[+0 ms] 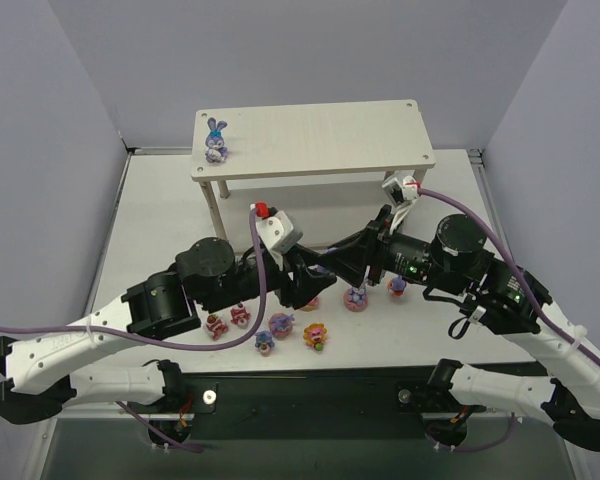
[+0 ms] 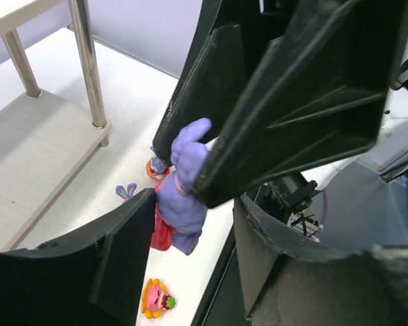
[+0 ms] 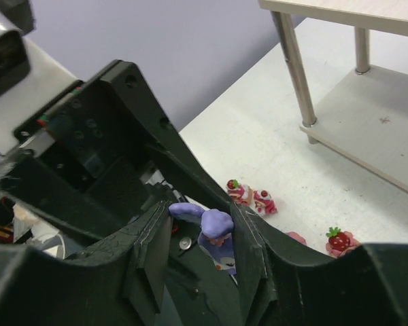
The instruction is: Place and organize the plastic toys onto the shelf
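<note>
Plastic toys (image 1: 281, 323) lie mostly loose on the surface (image 1: 160, 210), clustered in front of the shelf (image 1: 320, 135) and under the two arms. One purple bunny (image 1: 216, 140) stands upright on the shelf's top board, left end. Both arms meet mid-surface over the cluster. A second bunny (image 3: 216, 227) sits between the right pincer (image 3: 201, 214) fingers, which are narrow and clamped on it. Left pincer (image 2: 194, 204) is spread wide around the same bunny, which sits against one finger; the other finger is apart from it. The bunny is off the surface.
</note>
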